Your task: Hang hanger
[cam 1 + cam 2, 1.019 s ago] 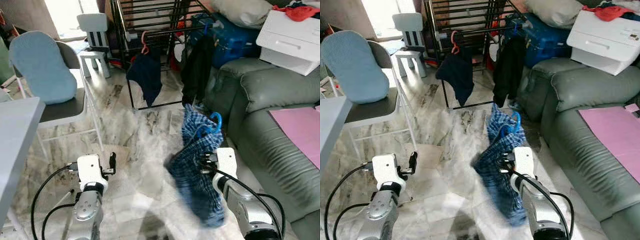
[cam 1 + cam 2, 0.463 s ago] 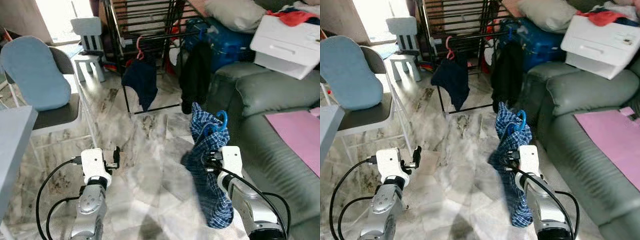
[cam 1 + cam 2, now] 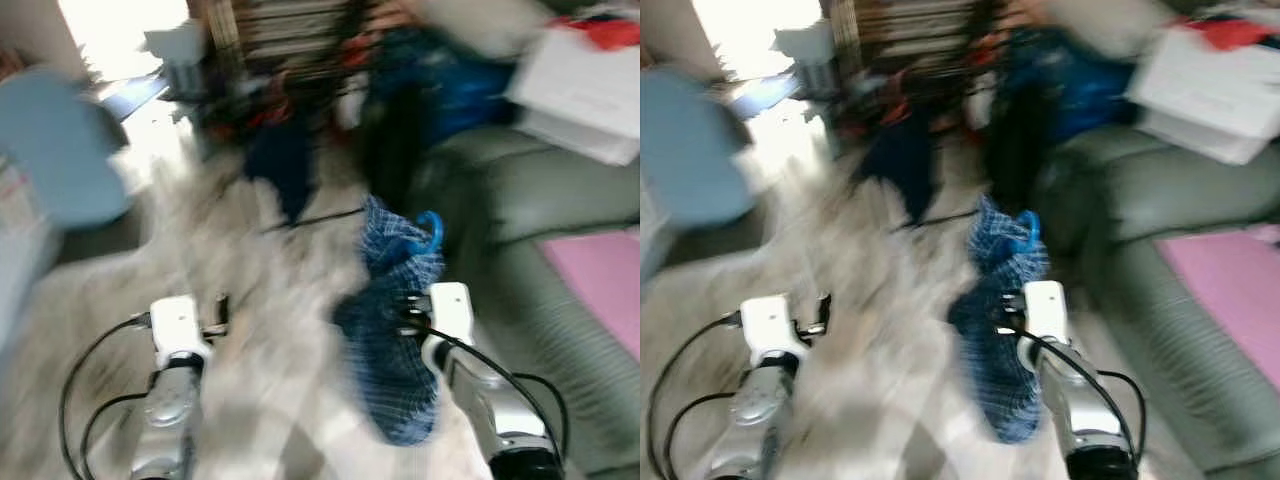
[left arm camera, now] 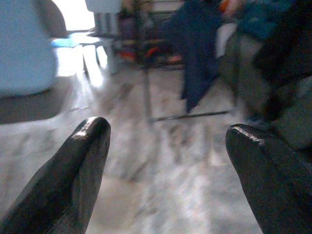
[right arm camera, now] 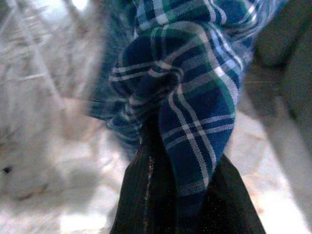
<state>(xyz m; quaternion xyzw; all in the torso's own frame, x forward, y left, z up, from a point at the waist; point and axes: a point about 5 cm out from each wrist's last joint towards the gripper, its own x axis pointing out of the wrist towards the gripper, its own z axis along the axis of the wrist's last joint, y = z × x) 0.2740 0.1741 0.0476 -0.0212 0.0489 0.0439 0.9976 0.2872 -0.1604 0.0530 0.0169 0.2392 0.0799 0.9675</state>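
Note:
The head views are blurred by motion. My right gripper (image 3: 408,312) is shut on a blue plaid garment (image 3: 392,370) that hangs on a blue hanger; the hanger's hook (image 3: 431,229) sticks up above it. In the right wrist view the plaid cloth (image 5: 185,102) is pinched between the black fingers (image 5: 146,204). My left gripper (image 3: 221,308) is held low on the left, open and holding nothing; its two fingertips (image 4: 87,146) stand wide apart. Ahead stands a black drying rack (image 3: 300,40) with a dark blue garment (image 3: 285,165) and a black one (image 3: 385,140) hanging on it.
A green sofa (image 3: 540,200) runs along the right with a pink sheet (image 3: 600,270) on its seat. A white box (image 3: 590,95) sits on the sofa's arm. A chair with a light blue cushion (image 3: 60,140) stands at the left. Marble floor (image 3: 270,260) lies between me and the rack.
The whole picture has shifted and blurred, so the camera is moving. The right gripper still holds the plaid garment on its hanger; the left gripper keeps its open pose.

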